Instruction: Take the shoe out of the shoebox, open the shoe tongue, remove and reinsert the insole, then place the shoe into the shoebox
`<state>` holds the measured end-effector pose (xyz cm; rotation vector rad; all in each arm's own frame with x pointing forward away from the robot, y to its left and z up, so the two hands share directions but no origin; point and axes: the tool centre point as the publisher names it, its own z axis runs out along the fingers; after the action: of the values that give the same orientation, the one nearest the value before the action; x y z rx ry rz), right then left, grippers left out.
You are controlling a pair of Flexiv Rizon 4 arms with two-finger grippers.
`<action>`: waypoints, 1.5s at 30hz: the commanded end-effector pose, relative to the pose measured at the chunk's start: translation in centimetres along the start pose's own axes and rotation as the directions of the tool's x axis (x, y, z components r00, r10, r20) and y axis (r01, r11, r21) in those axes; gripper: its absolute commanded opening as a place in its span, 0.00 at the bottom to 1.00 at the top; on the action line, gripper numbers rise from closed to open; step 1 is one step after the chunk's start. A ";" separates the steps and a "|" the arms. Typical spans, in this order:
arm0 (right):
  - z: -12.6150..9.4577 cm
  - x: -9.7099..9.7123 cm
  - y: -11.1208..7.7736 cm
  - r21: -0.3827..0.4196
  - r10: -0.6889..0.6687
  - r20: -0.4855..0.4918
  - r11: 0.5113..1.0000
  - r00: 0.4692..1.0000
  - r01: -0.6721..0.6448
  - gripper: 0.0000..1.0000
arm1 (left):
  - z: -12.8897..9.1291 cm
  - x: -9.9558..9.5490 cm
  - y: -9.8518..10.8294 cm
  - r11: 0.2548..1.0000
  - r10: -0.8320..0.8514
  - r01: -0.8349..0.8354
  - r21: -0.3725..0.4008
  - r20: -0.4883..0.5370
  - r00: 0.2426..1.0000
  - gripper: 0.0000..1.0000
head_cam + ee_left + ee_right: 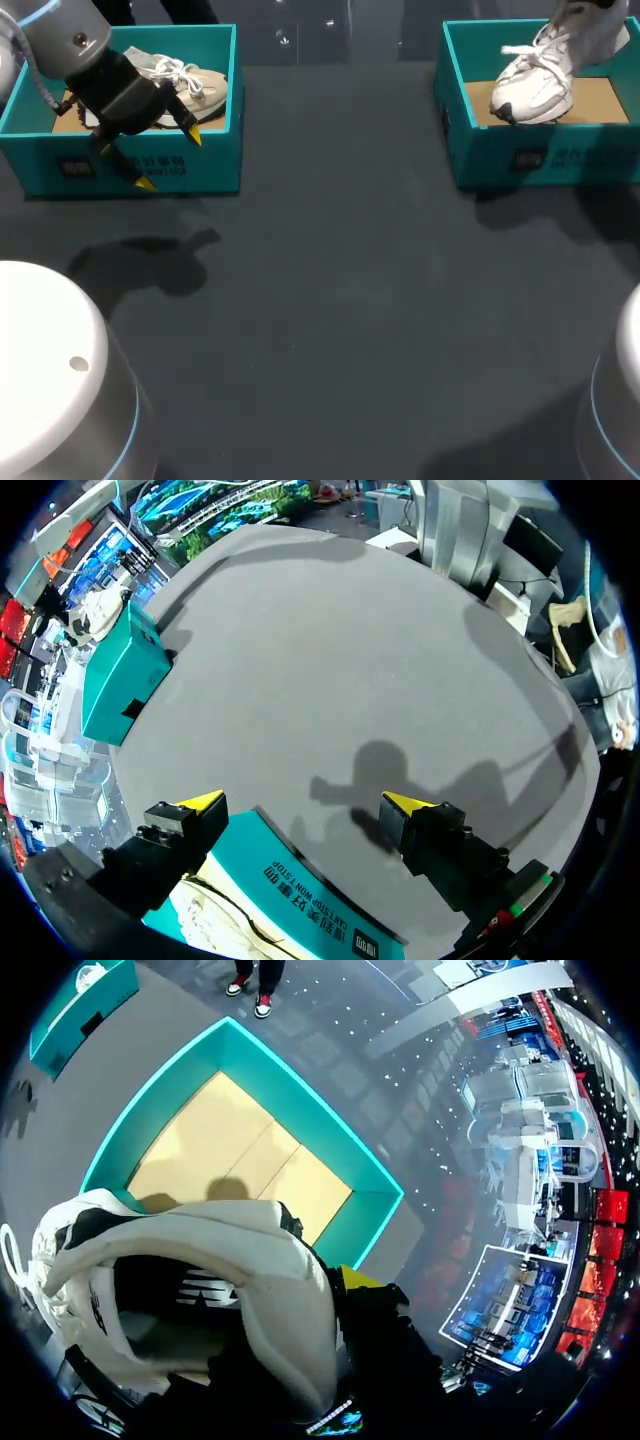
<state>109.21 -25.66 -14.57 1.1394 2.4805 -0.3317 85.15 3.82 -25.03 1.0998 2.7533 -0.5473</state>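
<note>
Dark table [330, 300]; teal shoebox [215, 160] at left, second shoebox [560, 155] at right.

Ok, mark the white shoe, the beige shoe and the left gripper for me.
white shoe [535, 85], head view, on its side below the laces.
beige shoe [208, 90], head view, on its tan upper.
left gripper [305, 801], left wrist view, midway between its two yellow tips.

The left shoebox [215, 165] bears black print [165, 166] on its front wall, with a small dark label [78, 168] beside it, none of it readable. The right shoebox [480, 160] carries the same pair. The shoe [290, 1290] has white lettering [205, 1286] on its dark lining.
</note>
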 end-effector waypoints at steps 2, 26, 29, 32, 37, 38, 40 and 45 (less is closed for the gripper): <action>0.4 -0.5 -0.7 0.014 0.077 -0.018 0.997 0.997 -0.076 0.00 | 0.0 0.1 0.0 1.000 0.001 -0.001 -0.001 -0.001 1.000 1.00; 1.7 -0.9 -6.6 0.053 0.528 0.143 0.840 0.837 -0.540 0.00 | 0.0 0.1 0.0 1.000 0.001 -0.001 -0.001 -0.001 1.000 1.00; 2.2 -0.9 -6.7 0.042 0.552 0.099 0.829 0.828 -0.558 0.00 | 0.0 0.1 0.0 1.000 0.001 -0.001 -0.001 -0.001 1.000 1.00; 3.1 -0.8 -7.1 0.045 0.598 0.100 0.796 0.796 -0.604 0.00 | 0.0 0.1 0.0 1.000 0.001 -0.001 -0.001 -0.001 1.000 1.00; 4.3 -0.6 -7.9 0.054 0.657 0.092 0.747 0.749 -0.662 0.00 | 0.0 0.1 0.0 1.000 0.001 -0.001 -0.001 -0.001 1.000 1.00; 4.6 -0.5 -8.1 0.042 0.668 0.089 0.739 0.739 -0.673 0.00 | 0.0 0.1 0.0 1.000 0.001 -0.001 -0.001 -0.001 1.000 1.00; 5.6 -0.3 -8.8 0.011 0.716 0.157 0.688 0.681 -0.726 0.00 | 0.0 0.1 0.0 1.000 0.001 -0.001 -0.001 -0.001 1.000 1.00; 5.6 -0.3 -8.8 0.011 0.716 0.157 0.688 0.681 -0.726 0.00 | 0.0 0.1 0.0 1.000 0.001 -0.001 -0.001 -0.001 1.000 1.00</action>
<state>104.65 -33.86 -19.13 1.9449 1.7091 -0.2558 85.15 3.81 -25.03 1.0999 2.7533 -0.5473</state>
